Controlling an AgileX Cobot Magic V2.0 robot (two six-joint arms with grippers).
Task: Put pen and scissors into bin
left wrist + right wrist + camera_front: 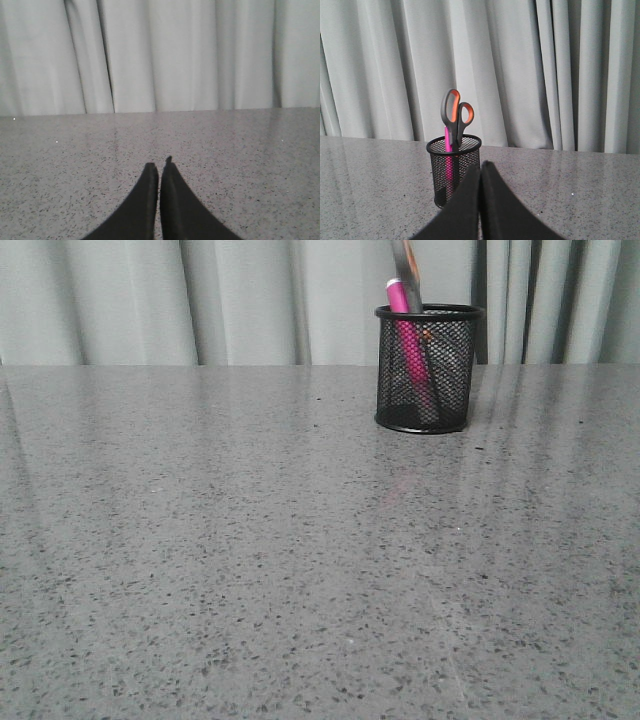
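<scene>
The left gripper has its two dark fingers pressed together with nothing between them, hanging low over bare speckled grey table with a pale curtain behind. The right gripper is the same: fingers closed against each other, empty, pointing toward the bin, which stands a little way beyond the fingertips, apart from them.

The bin, a small black wire-mesh cup, sits upright near the far edge of the table. Inside it stand the scissors, blades down and grey-and-orange handles rising well above the rim, and the pink pen, upright beside them. Both items look to be in place, so the task appears complete.

The main risk from here is the right arm. If it pushes forward, its closed fingers could knock the light cup over. The tall scissors make the cup top-heavy, so a small bump might tip it and spill both items.

The right wrist view shows the whole scissor handles. The front view cuts them off at the top edge, showing only a grey shaft above the rim, but it shows the pen's full pink length through the mesh. The left wrist view shows none of these things.
</scene>
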